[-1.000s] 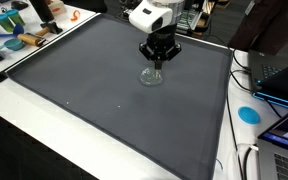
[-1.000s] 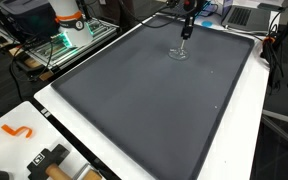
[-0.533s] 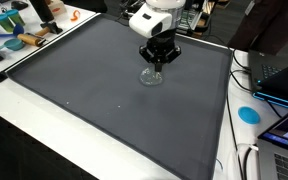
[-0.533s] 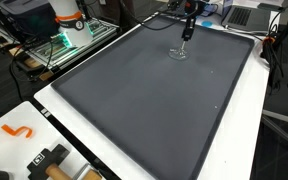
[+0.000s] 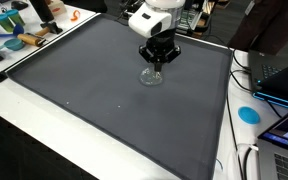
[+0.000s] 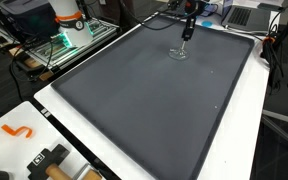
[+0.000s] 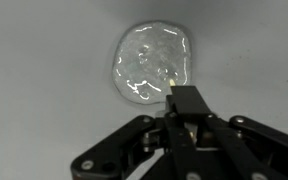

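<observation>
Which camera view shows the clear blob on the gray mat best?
The wrist view: the clear blob is large and close there, seen from above, just beyond the fingers. Both exterior views show only a small far glint.

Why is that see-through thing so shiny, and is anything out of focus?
Wrist view: room light glints white off the clear blob, and the dark fingers close to the lens look soft. In both exterior views it nearly vanishes against the grey mat, under even light.
</observation>
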`<state>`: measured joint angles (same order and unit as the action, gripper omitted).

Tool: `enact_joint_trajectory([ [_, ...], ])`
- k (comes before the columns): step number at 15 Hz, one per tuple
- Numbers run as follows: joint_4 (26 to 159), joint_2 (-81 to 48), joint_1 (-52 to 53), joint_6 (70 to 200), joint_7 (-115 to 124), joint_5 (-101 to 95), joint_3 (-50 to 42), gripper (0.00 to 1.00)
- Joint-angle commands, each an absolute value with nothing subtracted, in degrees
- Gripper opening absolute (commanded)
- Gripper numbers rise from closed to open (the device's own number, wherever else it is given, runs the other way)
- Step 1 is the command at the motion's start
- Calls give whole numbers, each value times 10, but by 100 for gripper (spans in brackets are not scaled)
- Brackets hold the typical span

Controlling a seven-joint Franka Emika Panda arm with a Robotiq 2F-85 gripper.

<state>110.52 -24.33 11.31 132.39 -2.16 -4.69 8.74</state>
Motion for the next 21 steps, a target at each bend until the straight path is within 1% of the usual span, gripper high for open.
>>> enact_joint_trajectory([
  [1,1094,-230,118,1297,-7,-55,81,3],
  [12,1060,-165,116,1226,12,-63,75,3],
  [21,1040,-159,122,1202,28,-73,77,3],
])
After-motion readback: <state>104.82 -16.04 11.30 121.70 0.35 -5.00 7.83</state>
